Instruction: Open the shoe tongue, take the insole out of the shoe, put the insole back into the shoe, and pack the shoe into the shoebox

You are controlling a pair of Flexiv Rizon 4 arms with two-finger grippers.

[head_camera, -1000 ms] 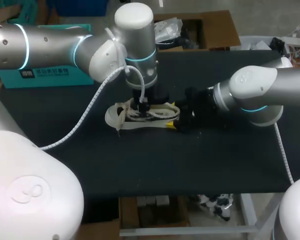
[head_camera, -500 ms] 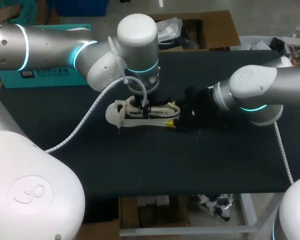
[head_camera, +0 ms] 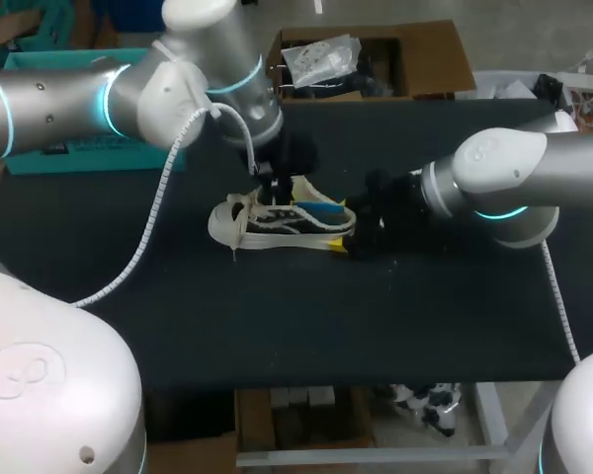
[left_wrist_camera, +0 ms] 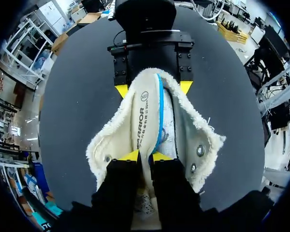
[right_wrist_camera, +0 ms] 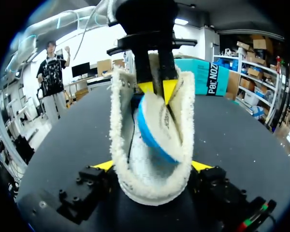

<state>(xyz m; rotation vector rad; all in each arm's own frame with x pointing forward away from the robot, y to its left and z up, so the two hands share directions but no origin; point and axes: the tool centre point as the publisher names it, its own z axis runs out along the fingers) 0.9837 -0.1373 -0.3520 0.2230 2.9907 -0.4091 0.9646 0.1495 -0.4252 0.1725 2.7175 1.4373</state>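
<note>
Left wrist view: my left fingers (left_wrist_camera: 131,155) are pinched shut on the insole (left_wrist_camera: 147,108), which stands partly out of the opening of the shoe (left_wrist_camera: 195,140), ready to slide free. My right fingers (left_wrist_camera: 122,90) are open, on both sides of the shoe's heel.
</note>
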